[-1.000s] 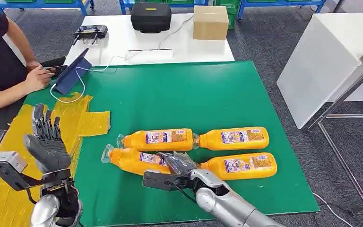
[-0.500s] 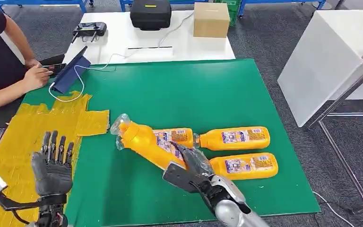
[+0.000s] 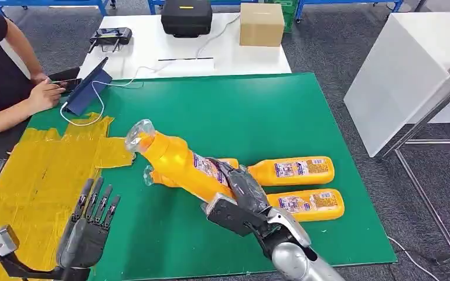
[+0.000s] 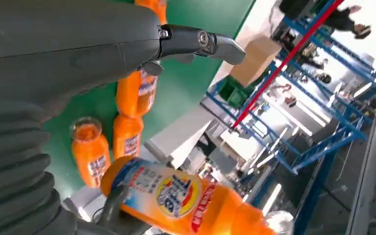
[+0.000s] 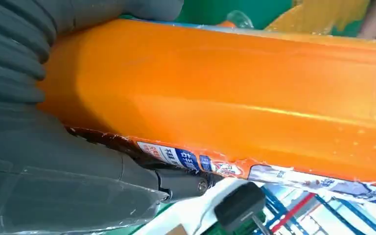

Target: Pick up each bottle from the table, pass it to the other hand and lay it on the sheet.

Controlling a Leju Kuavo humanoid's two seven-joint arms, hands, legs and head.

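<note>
The bottle (image 3: 179, 164) is gripped by your right hand (image 3: 243, 193), its cap end pointing up-left toward your empty, spread left hand (image 3: 88, 228).

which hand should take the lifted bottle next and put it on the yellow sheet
Left. The right hand holds the bottle with its cap end toward the open left hand, which is beside the yellow sheet.

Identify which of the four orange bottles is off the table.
The bottle gripped by the right hand, tilted cap-up toward the yellow sheet; the other three lie flat on the green mat.
</note>
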